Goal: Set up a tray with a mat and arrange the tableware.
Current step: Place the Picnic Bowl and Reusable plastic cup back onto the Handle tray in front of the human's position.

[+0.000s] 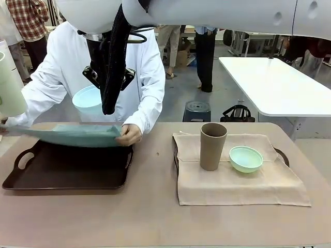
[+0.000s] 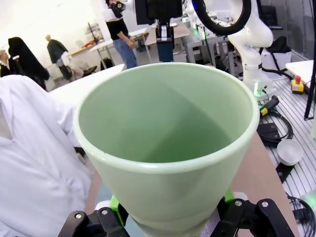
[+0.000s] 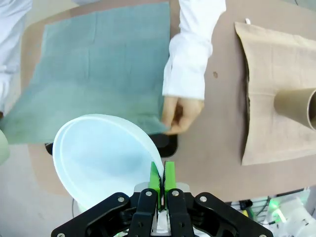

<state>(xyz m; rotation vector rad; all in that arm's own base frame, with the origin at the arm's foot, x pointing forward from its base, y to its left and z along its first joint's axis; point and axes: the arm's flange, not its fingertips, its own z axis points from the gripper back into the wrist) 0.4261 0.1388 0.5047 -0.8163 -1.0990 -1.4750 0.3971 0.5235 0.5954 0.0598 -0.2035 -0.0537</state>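
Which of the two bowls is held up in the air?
The light blue bowl, pinched by its rim in the right gripper; the mint green bowl rests on the beige mat.

On the tabletop [image 1: 155, 217] a tray [image 1: 67, 168] lies at the left, and a second tray [image 1: 282, 155] at the right, covered by a cloth [image 1: 238, 181]; on that cloth a tumbler [image 1: 212, 146] stands upright at the left, with a bowl [image 1: 245, 158] just beside it on the right; a person at the far side holds a mat [image 1: 67, 135] with both hands [image 1: 128, 135] above the far edge of the left tray; the right claw [image 3: 162, 180] holds another bowl [image 1: 87, 99] by its rim above the mat; the left claw [image 2: 170, 217] holds a second tumbler [image 1: 10, 85] raised at the far left edge, left of the mat.
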